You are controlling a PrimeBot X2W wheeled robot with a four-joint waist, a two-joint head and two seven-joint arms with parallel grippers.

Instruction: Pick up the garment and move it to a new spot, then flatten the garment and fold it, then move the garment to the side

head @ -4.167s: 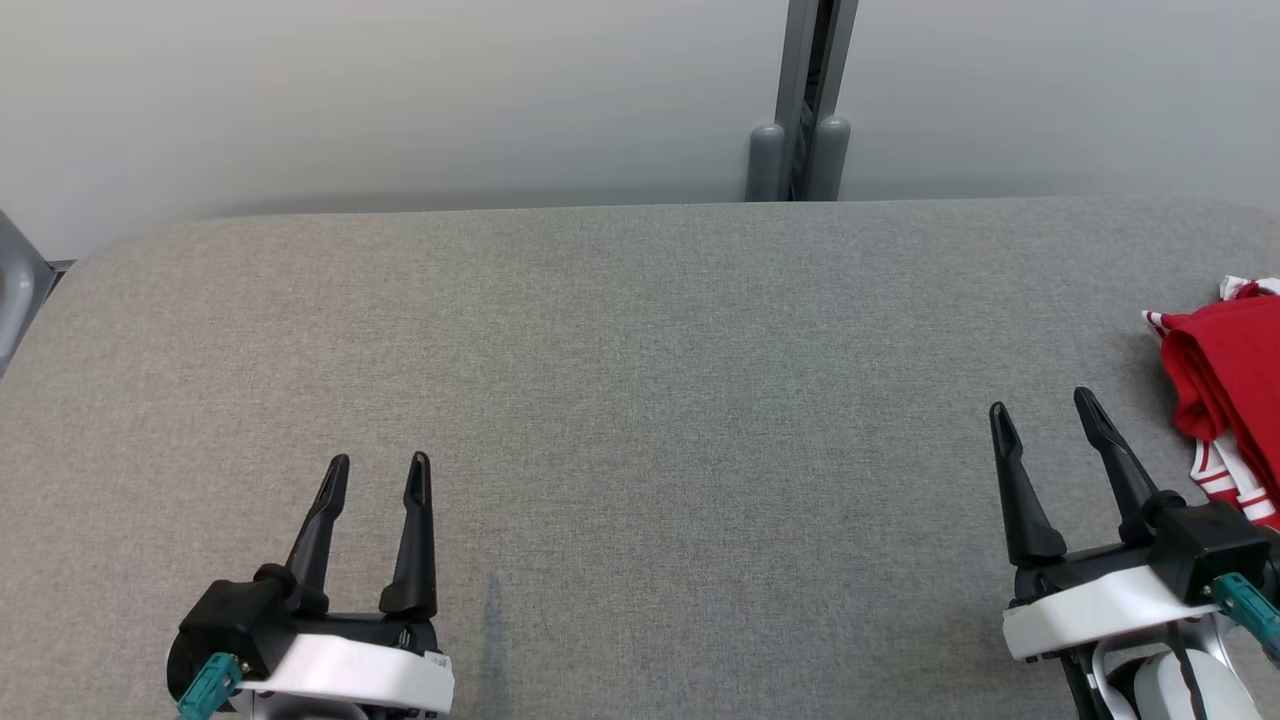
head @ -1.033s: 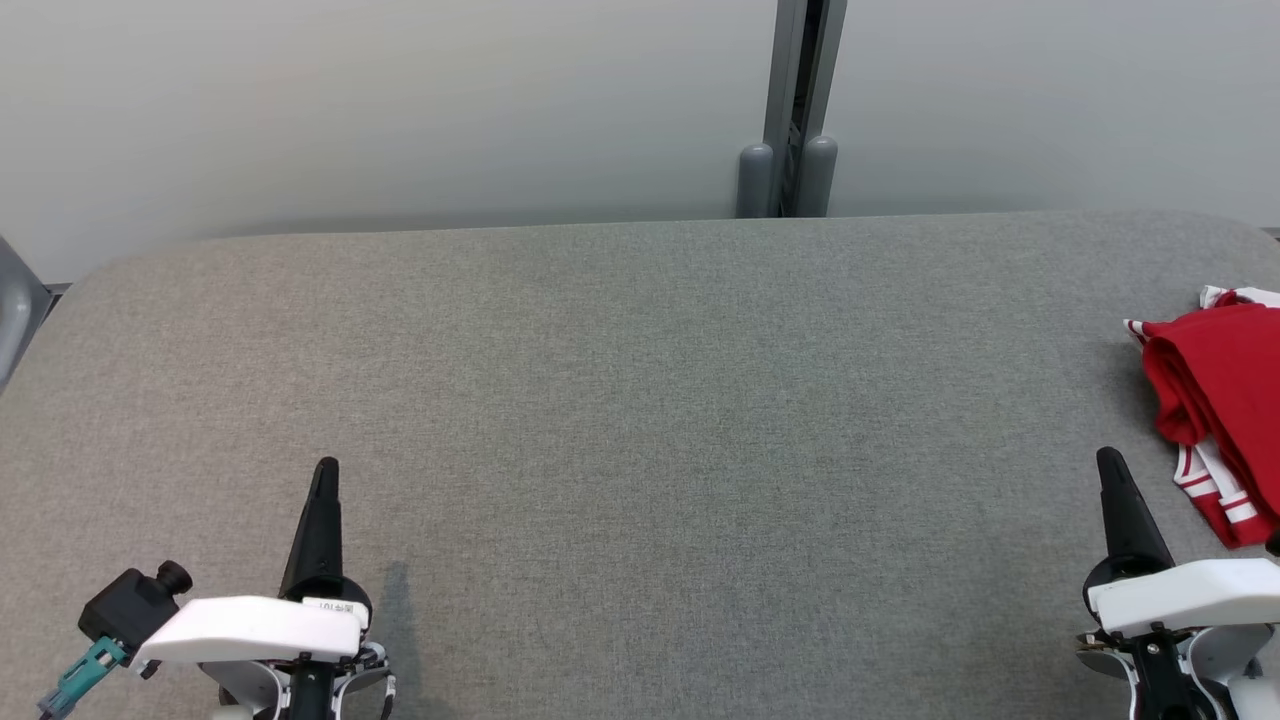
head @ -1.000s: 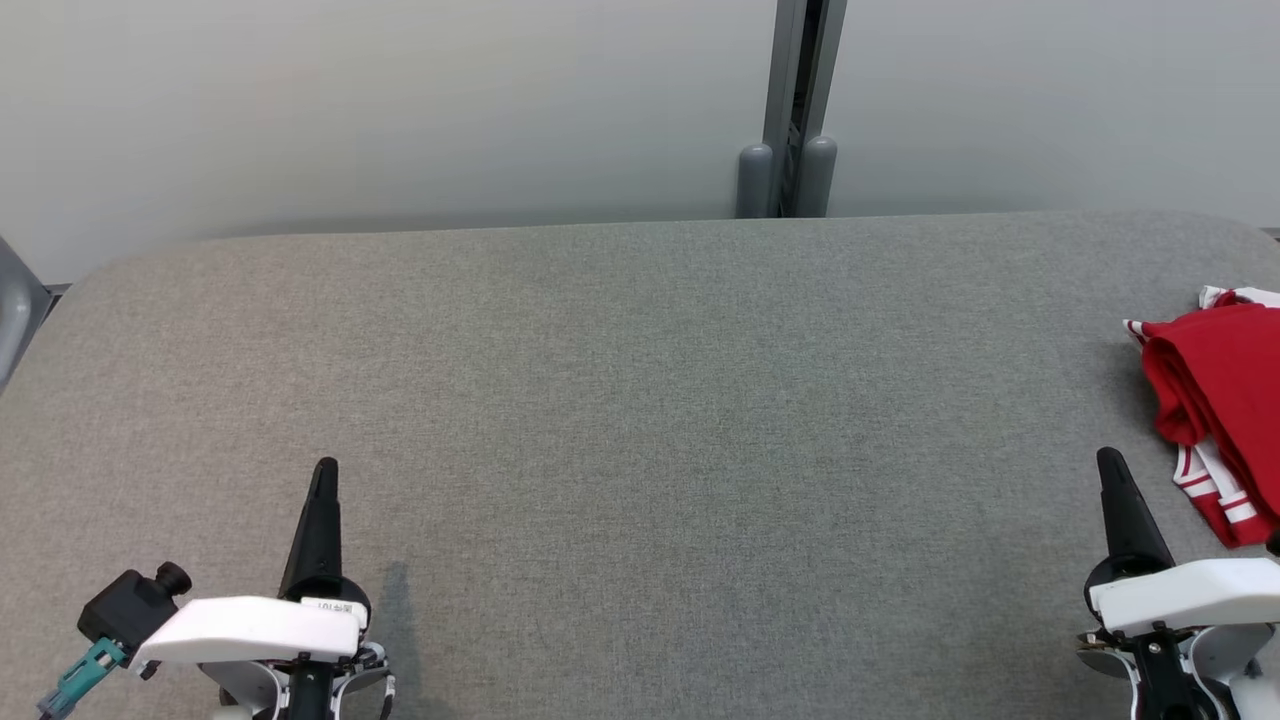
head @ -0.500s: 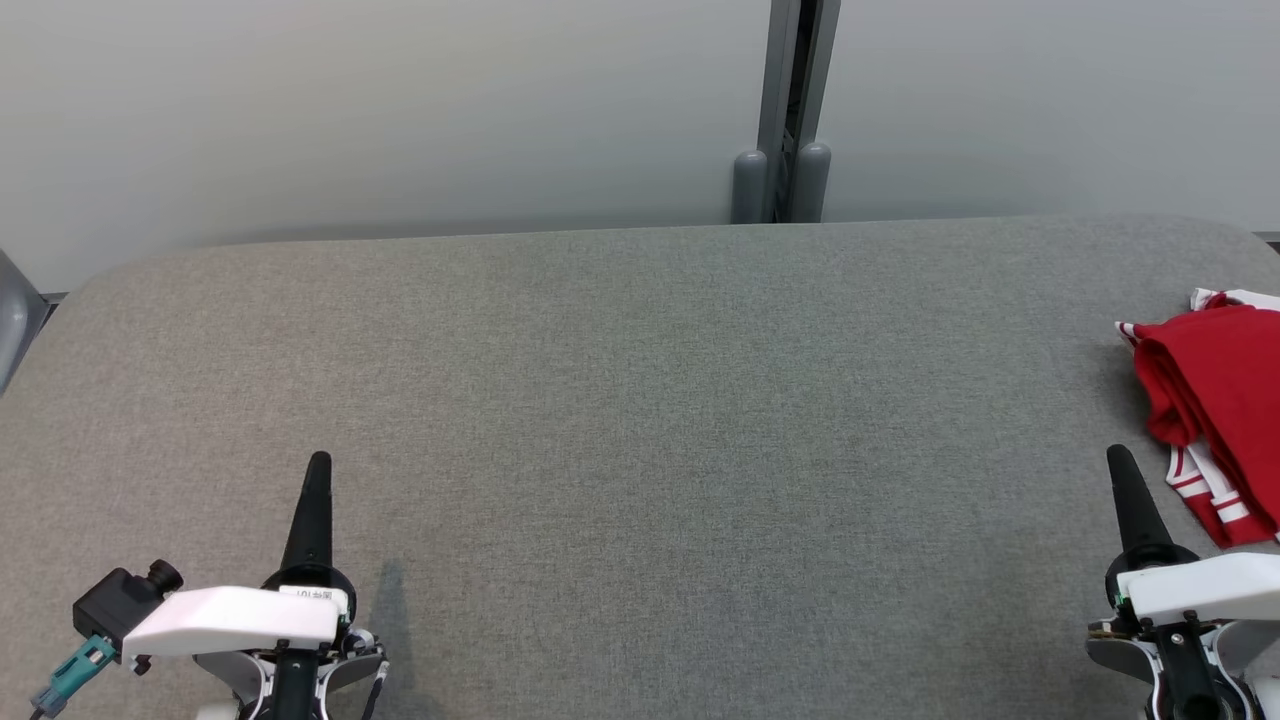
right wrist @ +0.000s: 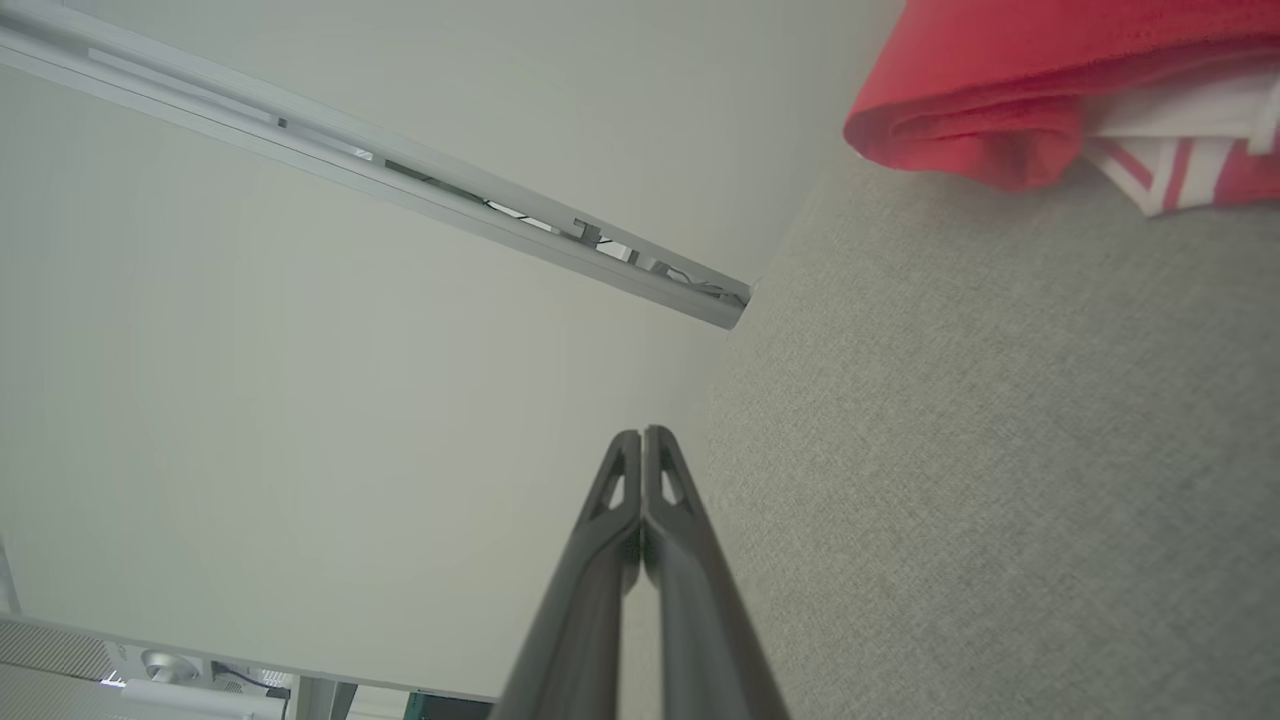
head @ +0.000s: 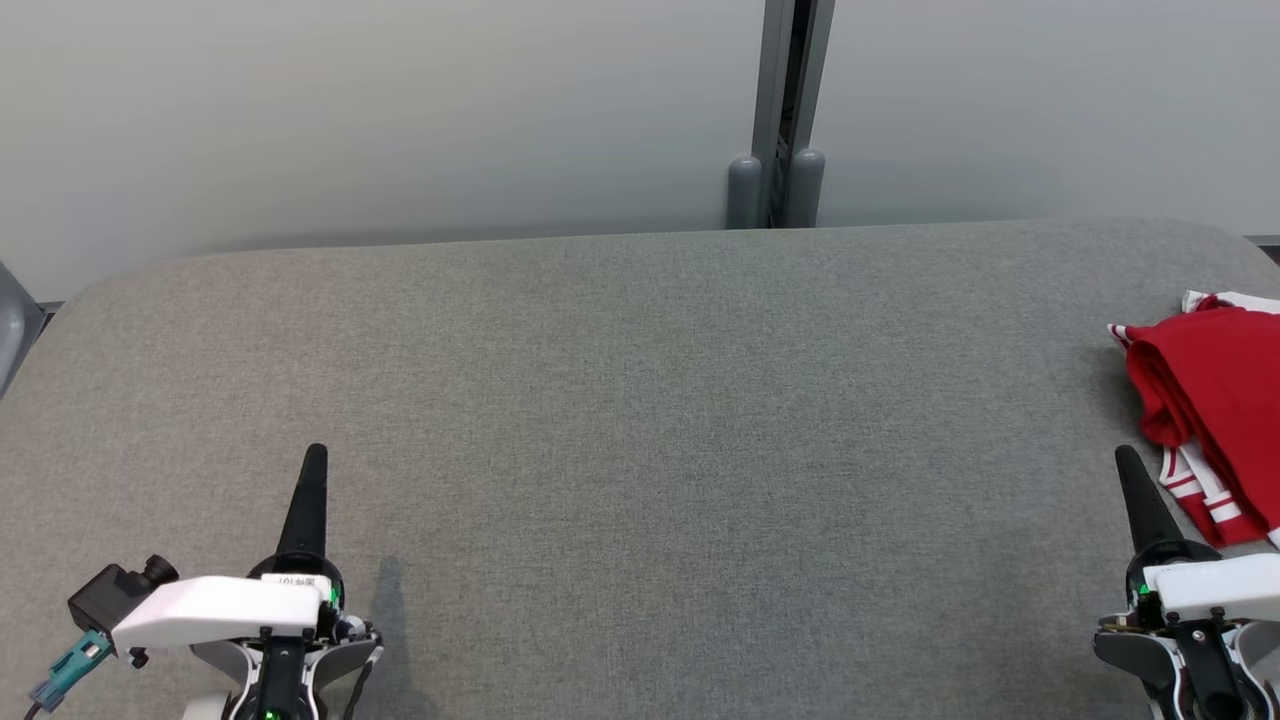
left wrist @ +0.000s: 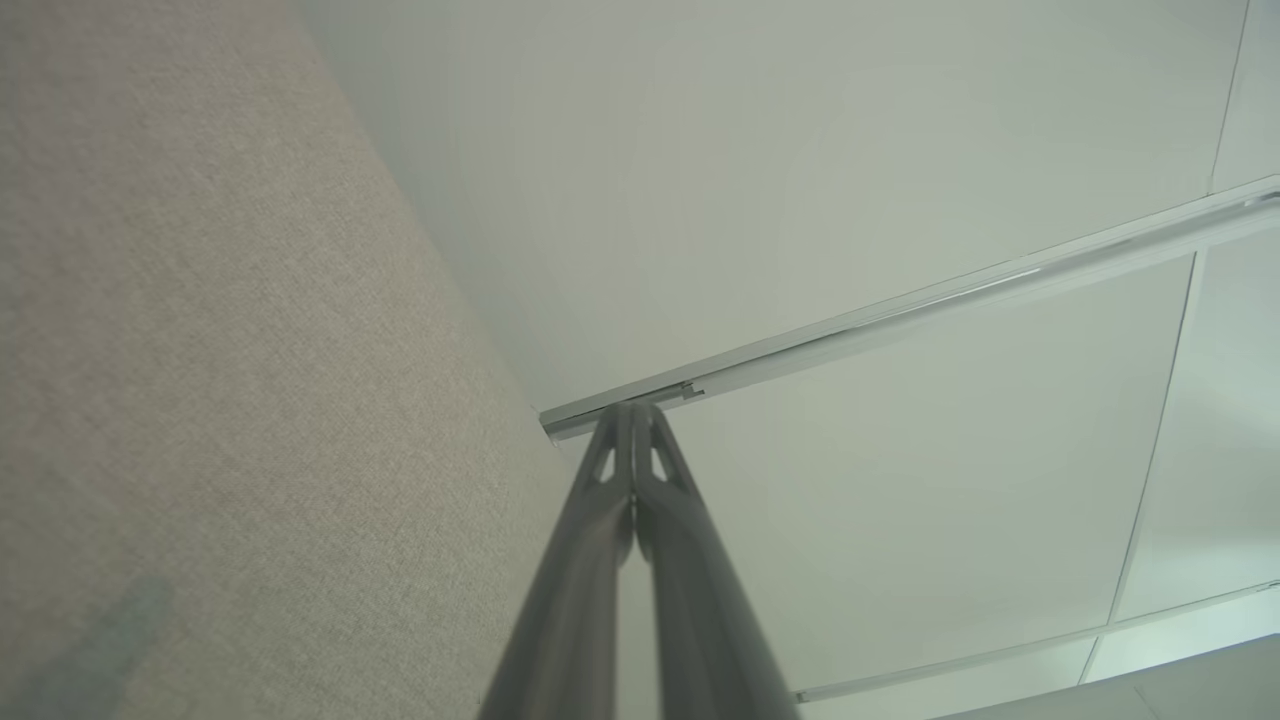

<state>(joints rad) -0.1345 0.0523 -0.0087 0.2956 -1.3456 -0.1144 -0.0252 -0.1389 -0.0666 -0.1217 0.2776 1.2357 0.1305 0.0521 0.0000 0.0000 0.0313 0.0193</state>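
Red folded garment with white-striped trim [head: 1215, 370] is parked at the frame's right edge on the grey fabric counter [head: 640, 420]; left hand [head: 314, 458] and right hand [head: 1125, 460] are clenched empty; the fold could be wrecked if brushed by the right hand.

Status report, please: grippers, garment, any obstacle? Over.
Left gripper shut, right gripper shut, both empty. Red garment lying at table's right edge, near right gripper, not touching. Nothing seen in the way.

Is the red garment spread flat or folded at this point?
Folded, loosely. The garment lies in stacked layers with a rounded fold edge, its striped trim poking out beneath; part of it runs out of frame.
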